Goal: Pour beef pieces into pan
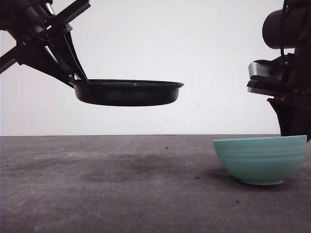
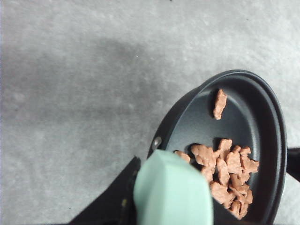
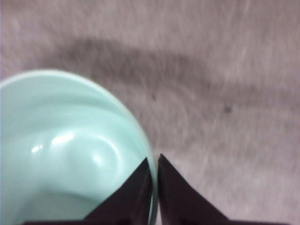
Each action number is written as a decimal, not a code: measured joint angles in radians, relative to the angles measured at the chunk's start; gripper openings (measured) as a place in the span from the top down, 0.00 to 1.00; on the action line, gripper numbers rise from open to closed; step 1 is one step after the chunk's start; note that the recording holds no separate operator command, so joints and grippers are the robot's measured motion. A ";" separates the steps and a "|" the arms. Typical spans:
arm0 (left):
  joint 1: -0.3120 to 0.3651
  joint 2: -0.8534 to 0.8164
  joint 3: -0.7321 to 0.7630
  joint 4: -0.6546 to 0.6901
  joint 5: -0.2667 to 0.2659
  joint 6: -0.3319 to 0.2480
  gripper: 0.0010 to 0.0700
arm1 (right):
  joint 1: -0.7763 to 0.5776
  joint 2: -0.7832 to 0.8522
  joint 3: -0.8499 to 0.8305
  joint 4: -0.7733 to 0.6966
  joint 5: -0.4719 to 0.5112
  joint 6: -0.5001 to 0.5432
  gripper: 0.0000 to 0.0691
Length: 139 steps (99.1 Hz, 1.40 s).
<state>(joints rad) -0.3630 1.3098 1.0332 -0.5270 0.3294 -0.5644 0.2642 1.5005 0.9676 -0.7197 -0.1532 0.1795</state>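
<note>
Reaching in from upper left, the left hand [image 1: 73, 77] grips the pan [image 1: 127, 92] level, aloft.

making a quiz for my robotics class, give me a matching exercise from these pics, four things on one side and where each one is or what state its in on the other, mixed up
Things:
1. pan
2. beef
3. bowl
4. right fingers

Places or states:
A. pinching the bowl's rim
B. standing empty on the table
C. held level in the air by the left gripper
D. lying inside the pan, most in a heap, one piece apart

Pairs: 1-C, 2-D, 3-B, 4-A
</note>
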 joint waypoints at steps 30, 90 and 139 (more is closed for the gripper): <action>0.000 0.000 0.000 0.000 0.010 0.000 0.94 | 0.002 -0.011 0.008 -0.002 0.000 -0.003 0.61; 0.000 0.194 0.000 0.056 0.023 -0.009 0.94 | 0.096 -0.434 0.288 -0.193 0.000 -0.042 0.98; -0.033 0.344 0.000 0.071 0.008 -0.057 0.94 | 0.135 -0.628 0.288 -0.311 0.154 -0.041 0.98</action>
<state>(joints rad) -0.3958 1.6535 1.0332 -0.4561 0.3378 -0.6216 0.3988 0.8726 1.2560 -1.0302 0.0010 0.1383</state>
